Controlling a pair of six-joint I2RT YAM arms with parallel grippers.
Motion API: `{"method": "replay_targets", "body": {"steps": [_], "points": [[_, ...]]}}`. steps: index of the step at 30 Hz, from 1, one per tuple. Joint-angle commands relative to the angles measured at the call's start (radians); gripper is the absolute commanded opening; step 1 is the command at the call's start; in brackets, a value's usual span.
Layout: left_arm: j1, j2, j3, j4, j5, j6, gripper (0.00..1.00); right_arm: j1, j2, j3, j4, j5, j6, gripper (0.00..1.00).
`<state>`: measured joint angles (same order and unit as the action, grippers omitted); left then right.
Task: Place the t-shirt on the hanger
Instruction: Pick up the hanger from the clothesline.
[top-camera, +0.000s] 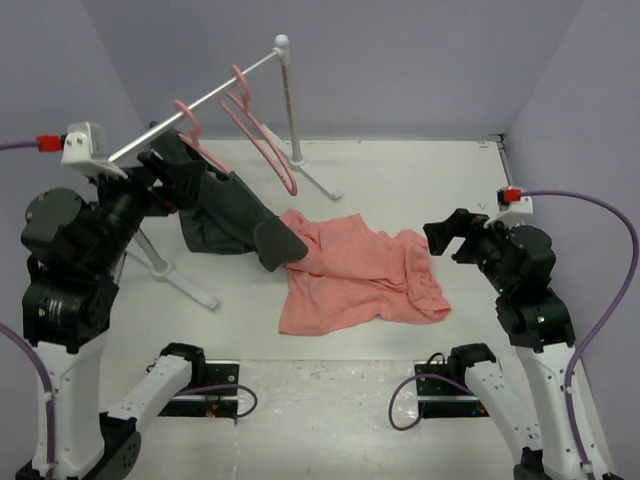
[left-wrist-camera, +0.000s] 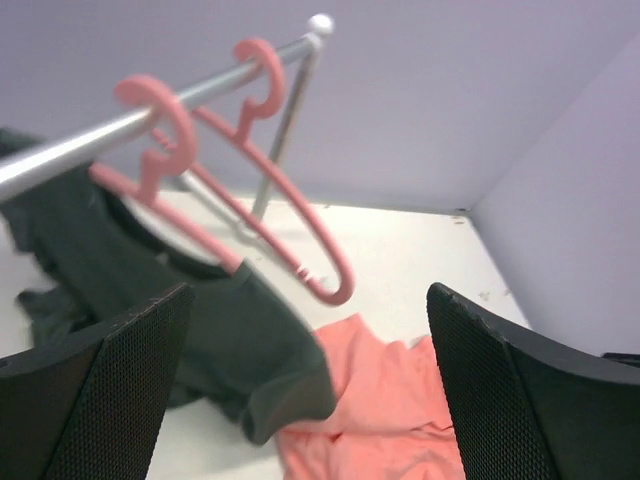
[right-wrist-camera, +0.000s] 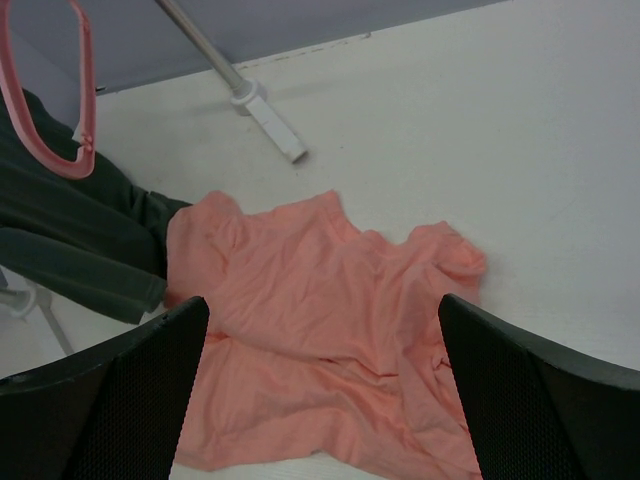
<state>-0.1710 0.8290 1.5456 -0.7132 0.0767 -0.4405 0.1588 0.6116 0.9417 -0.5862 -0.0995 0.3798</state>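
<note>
The salmon t-shirt lies crumpled and flat on the white table, touching the dark grey garment's hem at its left. The empty pink hanger hangs by its hook on the metal rail, to the right of a second pink hanger that wears the grey garment. My left gripper is raised near the rail by the grey garment, open and empty. In the left wrist view the hanger is ahead, above the t-shirt. My right gripper hovers open just right of the t-shirt, holding nothing.
A dark grey garment hangs from the other pink hanger and drapes onto the table. The rack's upright post and foot stand behind the t-shirt; its left legs spread near my left arm. Purple walls enclose the table.
</note>
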Motion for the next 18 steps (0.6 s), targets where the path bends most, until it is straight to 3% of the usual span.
{"method": "replay_targets", "body": {"steps": [1, 3, 5, 6, 8, 10, 12, 16, 18], "points": [[-0.081, 0.222, 0.174, 0.003, 0.042, -0.020, 1.00, 0.004, 0.082, 0.025, 0.032, -0.016, -0.005, 0.99], [-0.238, 0.367, 0.312, -0.056, -0.188, 0.006, 1.00, 0.004, 0.116, 0.047, 0.009, 0.003, -0.004, 0.99], [-0.447, 0.573, 0.483, -0.169, -0.581, 0.027, 1.00, 0.004, 0.130, 0.041, 0.023, -0.018, -0.004, 0.99], [-0.517, 0.664, 0.553, -0.221, -0.653, 0.031, 1.00, 0.004, 0.134, 0.039, 0.029, -0.022, -0.004, 0.99], [-0.567, 0.892, 0.761, -0.382, -0.878, -0.030, 1.00, 0.004, 0.145, 0.036, 0.029, -0.025, -0.004, 0.99], [-0.567, 0.970, 0.818, -0.438, -0.971, -0.068, 1.00, 0.002, 0.149, 0.037, 0.022, -0.016, -0.006, 0.99], [-0.563, 0.998, 0.777, -0.413, -1.054, -0.092, 1.00, 0.002, 0.146, 0.033, 0.017, -0.022, -0.011, 0.99], [-0.531, 1.004, 0.655, -0.335, -1.032, -0.128, 0.97, 0.002, 0.140, 0.028, 0.020, -0.028, -0.013, 0.99], [-0.498, 1.036, 0.638, -0.337, -1.007, -0.145, 0.89, 0.002, 0.141, 0.029, 0.022, -0.033, -0.013, 0.99]]}}
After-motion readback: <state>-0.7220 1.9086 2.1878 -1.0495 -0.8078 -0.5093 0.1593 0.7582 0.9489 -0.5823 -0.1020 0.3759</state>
